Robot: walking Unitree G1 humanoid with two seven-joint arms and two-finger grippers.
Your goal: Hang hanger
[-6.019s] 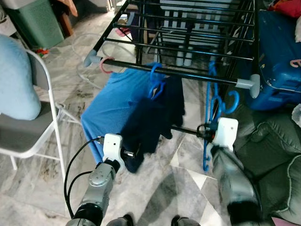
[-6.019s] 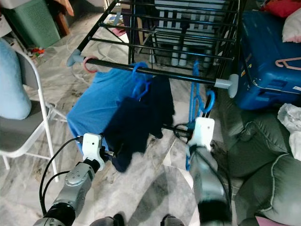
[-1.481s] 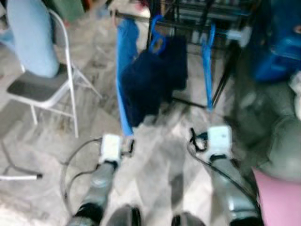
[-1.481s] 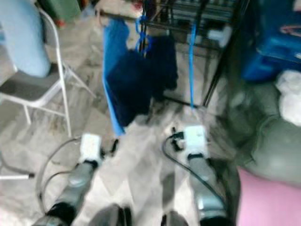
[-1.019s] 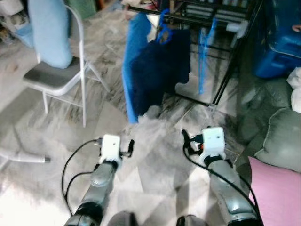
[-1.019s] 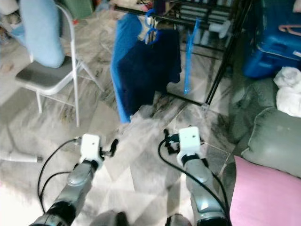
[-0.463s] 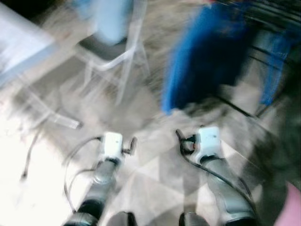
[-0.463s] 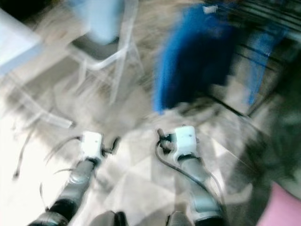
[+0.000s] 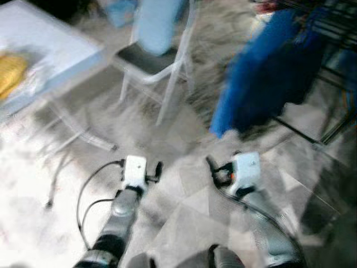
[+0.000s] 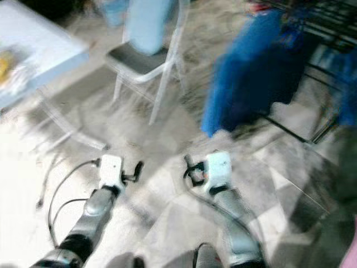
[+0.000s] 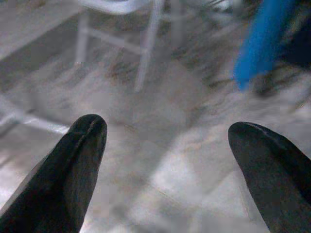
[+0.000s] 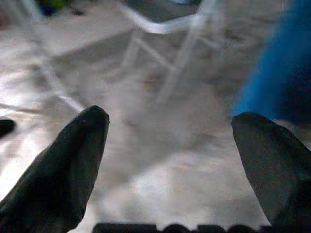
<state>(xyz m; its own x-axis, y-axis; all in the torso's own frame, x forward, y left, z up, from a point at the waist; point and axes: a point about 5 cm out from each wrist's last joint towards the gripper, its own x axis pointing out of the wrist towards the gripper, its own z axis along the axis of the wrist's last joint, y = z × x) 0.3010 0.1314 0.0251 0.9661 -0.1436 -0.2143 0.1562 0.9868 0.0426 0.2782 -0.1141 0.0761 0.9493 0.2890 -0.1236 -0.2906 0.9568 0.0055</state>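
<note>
Blue garments (image 9: 268, 72), two, hang beside one chair (image 9: 159, 58); left tool (image 11: 167, 145) and right tool (image 12: 170, 145) both spread, empty.

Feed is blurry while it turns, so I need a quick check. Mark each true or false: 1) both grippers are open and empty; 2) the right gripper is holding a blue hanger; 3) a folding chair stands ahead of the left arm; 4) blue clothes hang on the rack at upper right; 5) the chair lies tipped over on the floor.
1) True: the left gripper and right gripper both have their fingers spread with only floor between them.
2) False: it holds nothing.
3) True: the folding chair stands there.
4) True: the blue clothes hang on the rack.
5) False: it stands upright.
</note>
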